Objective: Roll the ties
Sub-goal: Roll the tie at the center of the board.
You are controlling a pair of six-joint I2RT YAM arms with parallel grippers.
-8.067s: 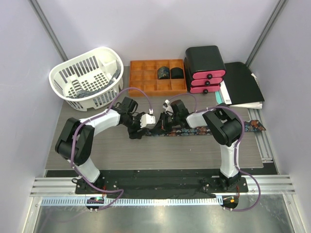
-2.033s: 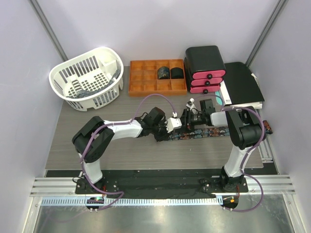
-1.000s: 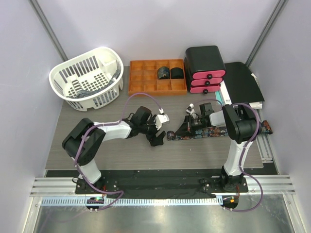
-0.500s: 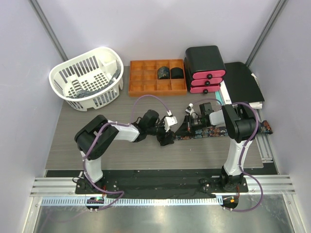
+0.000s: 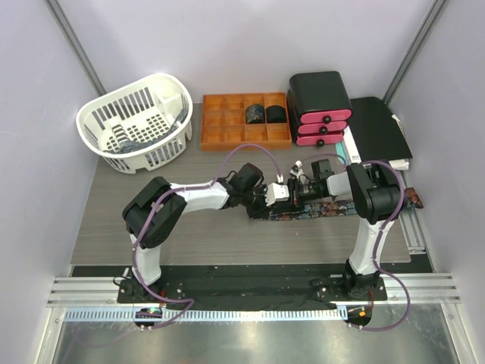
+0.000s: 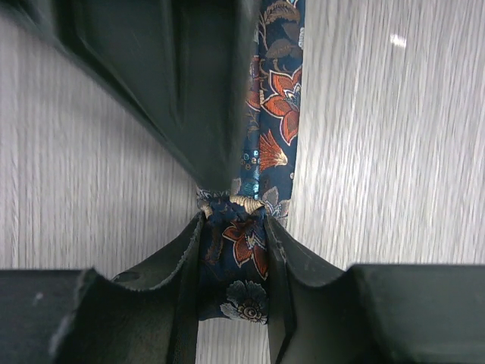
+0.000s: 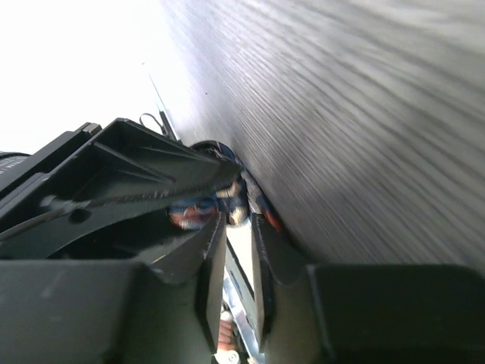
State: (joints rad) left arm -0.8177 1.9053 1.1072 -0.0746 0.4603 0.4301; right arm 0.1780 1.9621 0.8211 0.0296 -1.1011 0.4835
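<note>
The grey table [image 5: 173, 239] carries the tie [image 5: 333, 208], stretched flat toward its right edge. Behind it, the orange tray [image 5: 227, 133] holds two rolled ties [image 5: 264, 114]. A second ago the left gripper [image 6: 233, 227] was clear of the fabric; now it is clenched on the tie near its left end. Close beside it is the right gripper [image 7: 233, 220], fingers nearly together at the fabric; I cannot tell whether they grasp it.
</note>
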